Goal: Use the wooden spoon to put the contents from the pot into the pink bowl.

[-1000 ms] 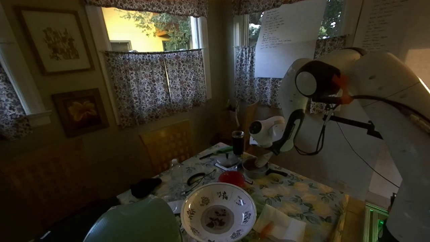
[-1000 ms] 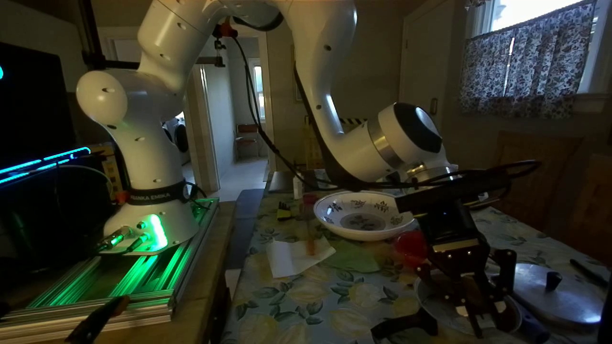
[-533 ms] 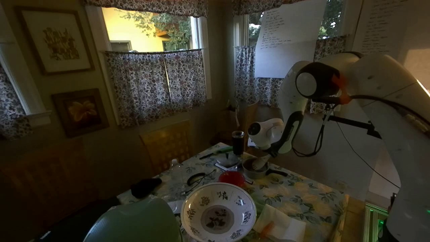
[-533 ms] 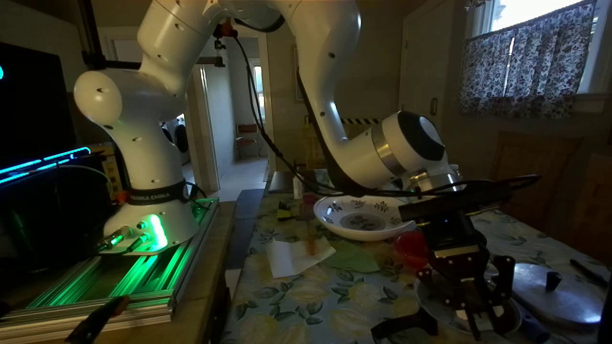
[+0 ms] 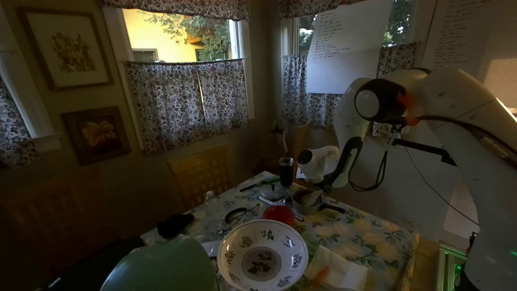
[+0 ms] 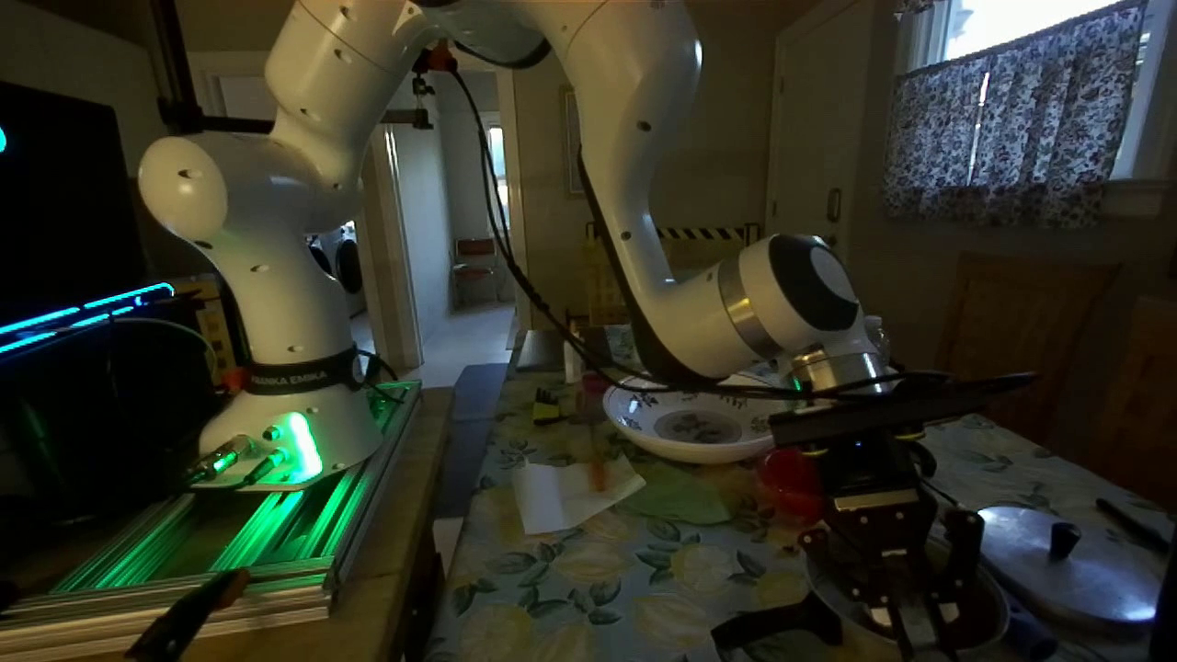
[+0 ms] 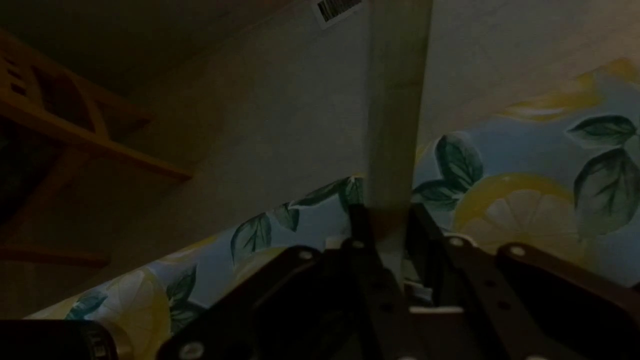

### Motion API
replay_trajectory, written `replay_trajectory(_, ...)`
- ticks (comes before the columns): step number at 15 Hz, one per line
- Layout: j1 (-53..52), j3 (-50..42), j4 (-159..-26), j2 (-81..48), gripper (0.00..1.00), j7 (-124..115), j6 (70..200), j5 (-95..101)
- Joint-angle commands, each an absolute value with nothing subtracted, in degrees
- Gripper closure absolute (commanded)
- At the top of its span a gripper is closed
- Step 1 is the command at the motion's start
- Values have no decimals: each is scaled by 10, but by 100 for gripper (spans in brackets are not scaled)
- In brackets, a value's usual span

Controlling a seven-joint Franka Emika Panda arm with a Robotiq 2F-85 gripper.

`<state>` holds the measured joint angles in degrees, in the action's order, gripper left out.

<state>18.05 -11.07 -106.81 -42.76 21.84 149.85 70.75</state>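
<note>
My gripper is shut on the wooden spoon, whose handle rises between the fingers in the wrist view. In an exterior view the spoon slants with its broad end inside the pot. The gripper is just above the pot's rim. The gripper also shows over the pot, covering much of it. The pot's contents look dark and are mostly hidden. The pink bowl stands beside the pot; it also shows in an exterior view, partly behind the gripper.
A large patterned white bowl stands beyond the pink bowl. A metal lid lies beside the pot, and the black pot handle sticks out. A dark tumbler, a clear bottle and a paper sheet are on the table.
The arm and gripper have come down toward the pot. The spoon has sunk lower into the pot and lies at a flatter slant. Pot and bowls stay in place.
</note>
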Motion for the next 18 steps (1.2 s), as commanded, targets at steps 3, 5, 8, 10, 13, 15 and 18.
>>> replay_trajectory(3,206,-79,-1057,-441,94,262,1518,647)
replay_trajectory(5,212,-71,-1058,-440,94,277,1521,616)
replay_trajectory(8,228,-58,-1062,-433,94,307,1522,554)
replay_trajectory(10,243,-47,-1065,-427,94,328,1524,507)
replay_trajectory(13,262,-30,-1069,-421,94,366,1528,434)
replay_trajectory(15,270,-21,-1071,-416,94,393,1533,387)
replay_trajectory(18,270,-14,-1074,-408,94,432,1538,326)
